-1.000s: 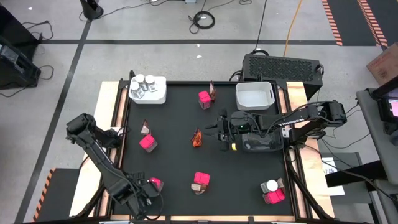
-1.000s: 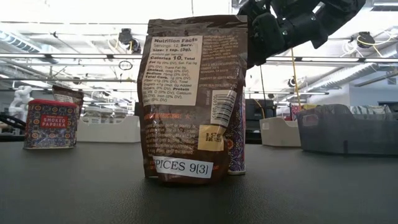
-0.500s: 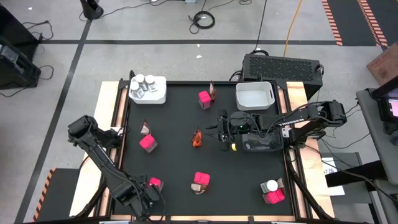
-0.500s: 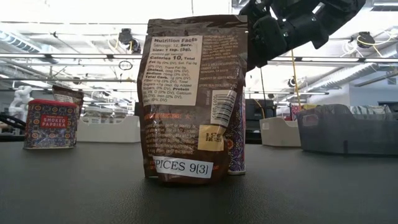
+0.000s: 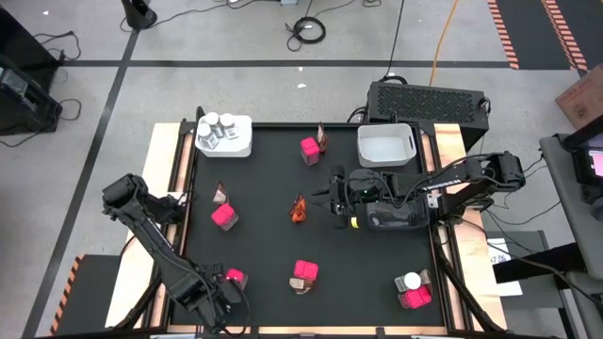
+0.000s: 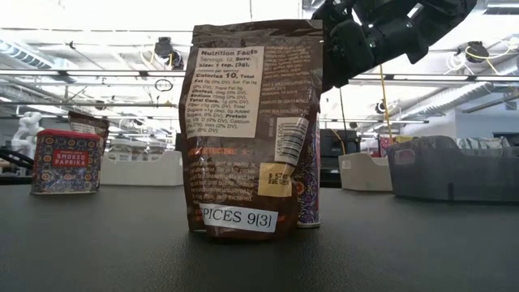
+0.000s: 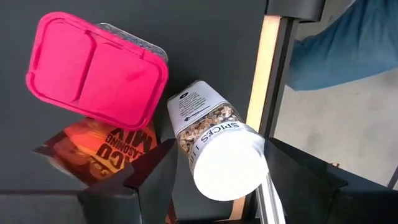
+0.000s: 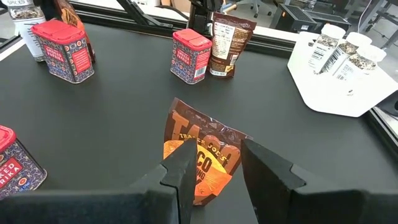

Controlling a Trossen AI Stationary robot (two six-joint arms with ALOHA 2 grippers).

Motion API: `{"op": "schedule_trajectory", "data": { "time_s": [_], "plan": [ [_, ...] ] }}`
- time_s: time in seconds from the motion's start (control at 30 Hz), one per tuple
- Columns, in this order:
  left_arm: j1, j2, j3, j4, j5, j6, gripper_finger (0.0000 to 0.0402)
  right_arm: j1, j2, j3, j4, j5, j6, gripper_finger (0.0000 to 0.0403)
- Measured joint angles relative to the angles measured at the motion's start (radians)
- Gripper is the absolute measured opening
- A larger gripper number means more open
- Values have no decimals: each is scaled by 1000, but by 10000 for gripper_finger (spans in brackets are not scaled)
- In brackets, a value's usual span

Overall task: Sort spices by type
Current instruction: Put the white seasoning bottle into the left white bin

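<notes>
Risk: left gripper (image 7: pixel 211 180), low left of high view, open around jar (image 7: pixel 214 146), not yet gripping it; could slip. Right gripper (image 8: pixel 214 165), frame centre, fingers open just short of sachet (image 8: pixel 202 155); closing off-centre could tip it.

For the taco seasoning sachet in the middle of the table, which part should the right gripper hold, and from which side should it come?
Probably the top edge. The taco seasoning sachet stands nearly upright and thin at mid-table, and the right gripper, open, already faces its printed side. Coming down from above, one finger passing each face, should pinch it flat.
</notes>
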Motion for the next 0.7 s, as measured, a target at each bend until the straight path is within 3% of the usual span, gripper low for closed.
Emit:
{"op": "schedule_trajectory", "data": {
  "time_s": [0.3, 0.7],
  "plan": [
    [32, -75, 8, -31, -90, -1, 245, 0, 0, 0, 0, 0, 9, 120],
    [66, -79, 9, 43, -241, 53, 245, 0, 0, 0, 8, 0, 9, 120]
  ]
}}
